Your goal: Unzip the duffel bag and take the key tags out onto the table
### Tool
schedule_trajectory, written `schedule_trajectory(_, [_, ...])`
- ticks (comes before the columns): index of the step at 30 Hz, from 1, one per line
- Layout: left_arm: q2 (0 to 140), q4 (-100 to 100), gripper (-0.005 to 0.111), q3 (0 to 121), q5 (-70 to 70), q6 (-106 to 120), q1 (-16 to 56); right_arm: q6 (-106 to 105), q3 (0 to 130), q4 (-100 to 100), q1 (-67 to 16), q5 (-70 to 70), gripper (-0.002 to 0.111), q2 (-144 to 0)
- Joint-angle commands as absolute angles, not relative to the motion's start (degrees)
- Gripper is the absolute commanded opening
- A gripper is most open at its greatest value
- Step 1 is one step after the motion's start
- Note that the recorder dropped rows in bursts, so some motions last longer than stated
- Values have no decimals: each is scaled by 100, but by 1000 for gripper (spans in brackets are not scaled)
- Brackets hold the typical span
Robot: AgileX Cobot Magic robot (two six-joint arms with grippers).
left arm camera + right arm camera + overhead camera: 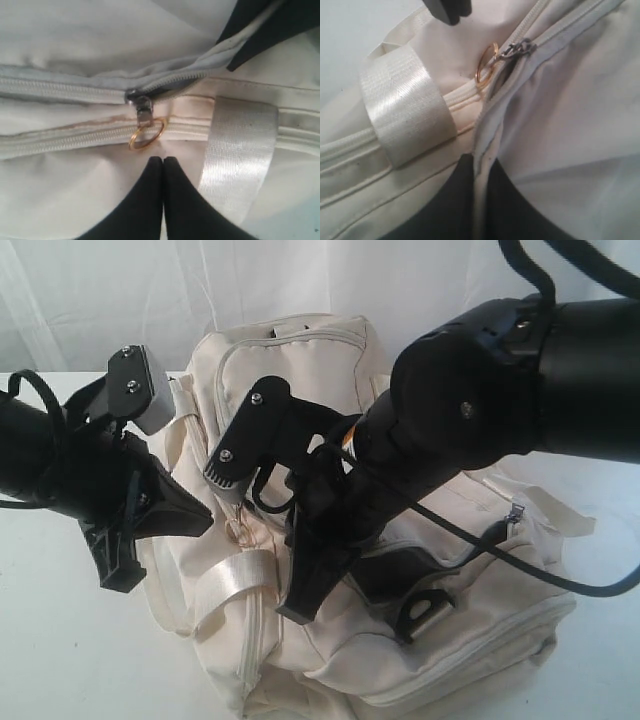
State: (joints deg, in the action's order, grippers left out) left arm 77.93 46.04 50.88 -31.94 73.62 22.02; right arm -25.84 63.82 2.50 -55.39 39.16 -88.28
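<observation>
The left gripper [163,161] has its two black fingers pressed flat together with nothing between them, the tips just beside a small gold ring [146,134] and, as far as the wrist view shows, not touching it. The right gripper [479,162] is closed on a fold of the bag's cream cloth at the edge of the zipper opening, and a strip of fabric shows between its dark fingers. The duffel bag [300,360] lies on the white table [60,640] in the middle of the exterior view, beneath both arms. It is large and soft, made of slack, creased cream fabric, with a zipped pocket panel on its far end and cream zipper tracks running along its top and sides. The gold ring hangs from a metal zipper slider [143,109]. On one side of the slider the teeth are meshed; on the other the track has parted into a narrow dark slit edged with pale grey. A second, closed zipper runs alongside, with a faint brownish mark along the seam between them. A glossy satin strap [239,155] crosses only the second track close to the ring. Near the bag's front a black plastic D-ring [420,615] sticks out from under the right arm.
</observation>
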Motion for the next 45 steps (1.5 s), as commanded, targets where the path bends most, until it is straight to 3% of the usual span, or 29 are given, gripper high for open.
schedule_trajectory(1, [7769, 5374, 32, 4895, -3040, 8445, 2178, -2533, 6331, 240, -5532, 4256, 0, -8766])
schedule_trajectory(3, [7835, 5447, 47, 4831, -2835, 8575, 2178, -2533, 6331, 240, -5532, 4256, 0, -8766])
schedule_trajectory(5, [7947, 5504, 54, 4750, -2611, 8583, 2189, -2533, 6331, 240, -5532, 4256, 0, -8766])
schedule_trajectory(21, [8550, 7434, 53, 4711, -2555, 10704, 2198, -2533, 6331, 254, -5532, 4266, 0, -8766])
schedule_trajectory(32, [8844, 6935, 53, 4711, -3126, 10886, 2198, -2533, 6331, 272, -5532, 4266, 0, -8766])
schedule_trajectory(38, [8855, 6955, 30, 4674, -3121, 10886, 2198, -2533, 6331, 272, -5532, 4266, 0, -8766])
schedule_trajectory(42, [8766, 7009, 0, 4711, -3026, 10639, 2198, -2533, 6331, 296, -5532, 4312, 0, -8766])
schedule_trajectory(45, [8489, 6776, 0, 4820, -2826, 9979, 2188, -2533, 6331, 296, -5532, 4385, 0, -8766])
